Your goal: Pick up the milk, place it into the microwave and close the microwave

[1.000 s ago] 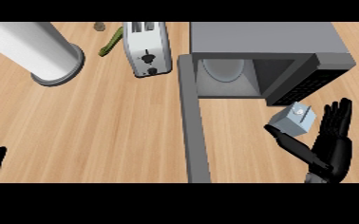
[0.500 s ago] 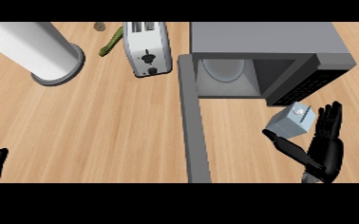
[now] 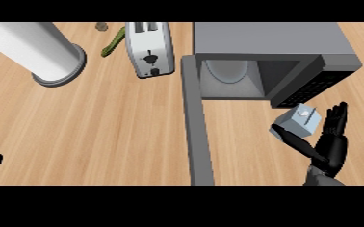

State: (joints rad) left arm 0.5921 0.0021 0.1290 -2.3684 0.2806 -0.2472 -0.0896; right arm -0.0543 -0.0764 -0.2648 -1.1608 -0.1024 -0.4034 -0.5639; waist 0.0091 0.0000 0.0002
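My right robot hand (image 3: 331, 146) is closing in on the milk (image 3: 298, 119), fingers spread, thumb now across the near side of it; the microwave (image 3: 266, 60) is standing open just beyond.

The black right hand (image 3: 331, 144) is now tucked in closer to the small pale-blue milk carton with the white cap (image 3: 299, 119). Its thumb lies against the carton's lower edge now, with the straight fingers right beside it, where a second ago there was more gap.
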